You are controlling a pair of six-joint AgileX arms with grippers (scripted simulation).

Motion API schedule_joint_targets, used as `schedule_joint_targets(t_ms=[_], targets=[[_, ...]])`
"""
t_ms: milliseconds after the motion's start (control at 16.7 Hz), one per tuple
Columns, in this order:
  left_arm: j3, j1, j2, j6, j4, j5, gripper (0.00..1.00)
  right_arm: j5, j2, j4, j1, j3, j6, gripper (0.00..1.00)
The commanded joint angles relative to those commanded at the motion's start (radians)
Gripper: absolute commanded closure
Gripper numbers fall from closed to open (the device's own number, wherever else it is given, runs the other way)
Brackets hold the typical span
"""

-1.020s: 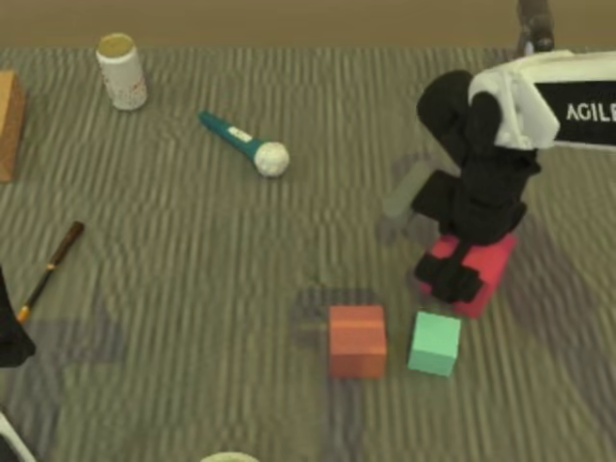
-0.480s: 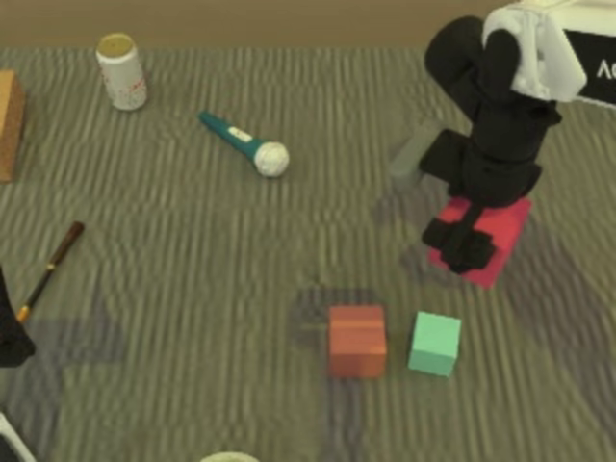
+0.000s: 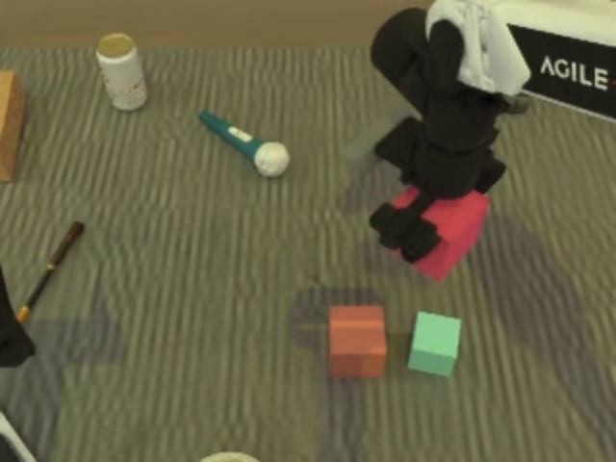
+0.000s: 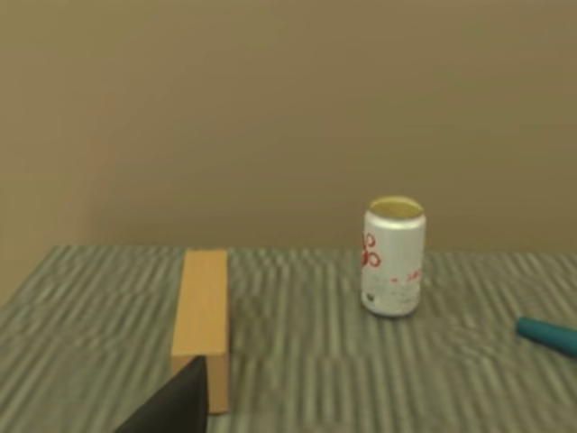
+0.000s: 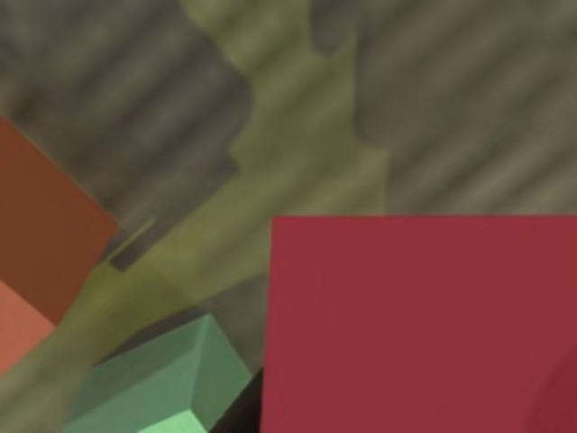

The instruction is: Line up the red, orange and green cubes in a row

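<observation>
Surface: grey-green striped tabletop [image 3: 192, 289], tan wall behind the far edge.
Right tool: my right gripper [image 3: 416, 231] is clamped on the large crimson-red matte cube [image 3: 450, 231], fingers closed on its sides, cube tilted and, judging by the shadow under it, lifted clear of the tabletop, right of centre.
Why held so: raised, I judge, so it clears the other two while being carried to the row.
Row so far: mid-sized orange matte cube [image 3: 357, 340] and small mint-green matte cube [image 3: 434, 344] sit just beside each other, apart, toward the near edge, right of centre; orange on the left.
Red vs row: farther from the near edge than the pair, beyond the green one; not in line yet.
Right wrist view: red cube [image 5: 419, 320] fills the near field, green cube [image 5: 162, 379] and orange cube [image 5: 45, 244] to the left of it.
Left tool: my left gripper [image 3: 12, 332] is parked at the left edge, near corner; can't tell the finger state.
Next, my guess: set red down at one end of the row.
</observation>
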Motion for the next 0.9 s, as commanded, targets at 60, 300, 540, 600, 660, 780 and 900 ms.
schedule_joint_targets(t_ms=[60,300,540,600,660,780,900], targets=[[0.0,0.0,0.0,0.0,0.0,0.0,0.0,0.0,0.028,-0.024,0.026,0.045,0.073,1.0],[0.0,0.0,0.0,0.0,0.0,0.0,0.0,0.002,0.148,-0.13,0.144,0.243,0.442,1.0],[0.0,0.0,0.0,0.0,0.0,0.0,0.0,0.002,0.258,-0.234,0.264,0.441,0.835,1.0],[0.0,0.0,0.0,0.0,0.0,0.0,0.0,0.003,0.28,-0.256,0.291,0.486,0.924,1.0],[0.0,0.0,0.0,0.0,0.0,0.0,0.0,0.003,0.298,-0.275,0.317,0.528,1.003,1.0],[0.0,0.0,0.0,0.0,0.0,0.0,0.0,0.005,0.327,-0.306,0.36,0.602,1.131,1.0],[0.0,0.0,0.0,0.0,0.0,0.0,0.0,0.008,0.346,-0.326,0.393,0.658,1.218,1.0]])
